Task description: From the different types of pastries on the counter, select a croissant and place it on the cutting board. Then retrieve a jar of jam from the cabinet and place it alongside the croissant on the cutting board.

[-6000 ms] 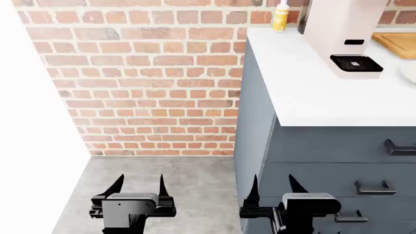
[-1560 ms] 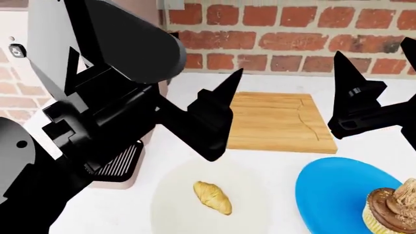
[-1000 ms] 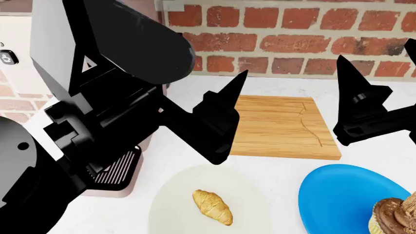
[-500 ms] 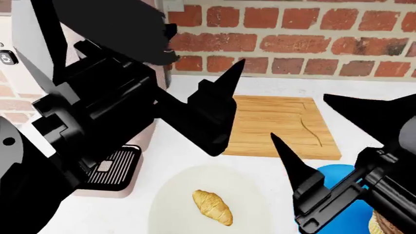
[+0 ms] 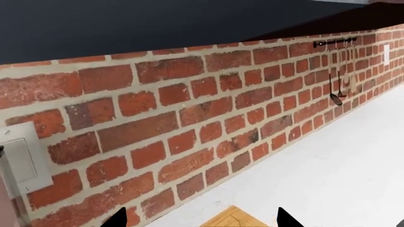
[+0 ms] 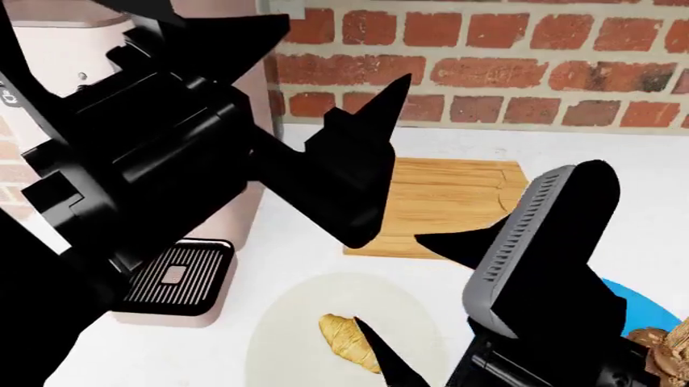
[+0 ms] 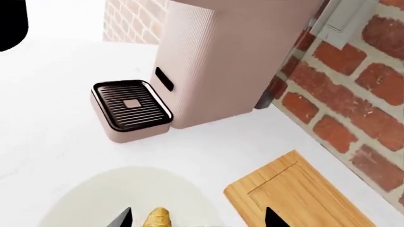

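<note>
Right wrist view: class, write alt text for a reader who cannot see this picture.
The small golden-tan croissant lies on a round cream plate on the white countertop, between the two black fingers of the open right gripper. Beyond stand a pale pink coffee machine with a black drip grille, a light-brown wooden cutting board and a red brick wall.

Bright, even simulator light, sharp focus throughout, no blur or glare, white counter (image 6: 646, 201) nearly blown out, soft faint shadows, near-black arms lacking surface detail, dark cabinet underside (image 5: 126, 23) unlit
</note>
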{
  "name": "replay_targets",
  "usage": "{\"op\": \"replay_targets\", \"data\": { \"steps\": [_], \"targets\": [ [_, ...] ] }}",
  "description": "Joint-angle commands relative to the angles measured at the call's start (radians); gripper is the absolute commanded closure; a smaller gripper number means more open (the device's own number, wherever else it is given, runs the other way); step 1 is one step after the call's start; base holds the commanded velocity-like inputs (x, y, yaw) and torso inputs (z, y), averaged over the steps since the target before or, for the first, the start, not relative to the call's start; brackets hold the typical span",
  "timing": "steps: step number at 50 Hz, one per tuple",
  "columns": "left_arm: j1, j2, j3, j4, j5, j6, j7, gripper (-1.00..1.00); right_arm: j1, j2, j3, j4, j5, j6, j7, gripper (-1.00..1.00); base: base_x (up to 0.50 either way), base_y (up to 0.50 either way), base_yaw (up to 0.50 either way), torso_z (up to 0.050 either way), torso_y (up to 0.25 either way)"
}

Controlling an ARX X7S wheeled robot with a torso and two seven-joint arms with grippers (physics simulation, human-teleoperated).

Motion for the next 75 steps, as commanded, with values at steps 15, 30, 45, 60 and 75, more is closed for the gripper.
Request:
{"op": "replay_targets", "data": {
  "steps": [15, 30, 45, 60, 75],
  "targets": [
    [-0.003, -0.011, 0.033, 0.020, -0.021, 0.018, 0.003, -1.00, 0.001, -0.130, -0.246, 0.149, -0.103, 0.106, -0.026, -1.00, 0.00, 0.00, 0.00, 0.000, 0.000],
    [0.004, -0.018, 0.029, 0.024, -0.021, 0.039, 0.010, -1.00, -0.050, -0.168, -0.251, 0.178, -0.255, 0.166, -0.107, -1.00, 0.00, 0.00, 0.00, 0.000, 0.000],
    [0.026, -0.021, 0.029, 0.030, 0.001, 0.045, 0.027, -1.00, -0.182, -0.206, -0.231, 0.153, -0.507, 0.176, -0.287, -1.00, 0.00, 0.00, 0.00, 0.000, 0.000],
    [0.020, -0.029, 0.037, 0.032, 0.000, 0.054, 0.029, -1.00, -0.192, -0.213, -0.293, 0.177, -0.608, 0.170, -0.331, -1.00, 0.00, 0.00, 0.00, 0.000, 0.000],
    [0.027, -0.033, 0.044, 0.035, 0.010, 0.060, 0.041, -1.00, -0.213, -0.221, -0.349, 0.194, -0.689, 0.140, -0.383, -1.00, 0.00, 0.00, 0.00, 0.000, 0.000]
  ]
}}
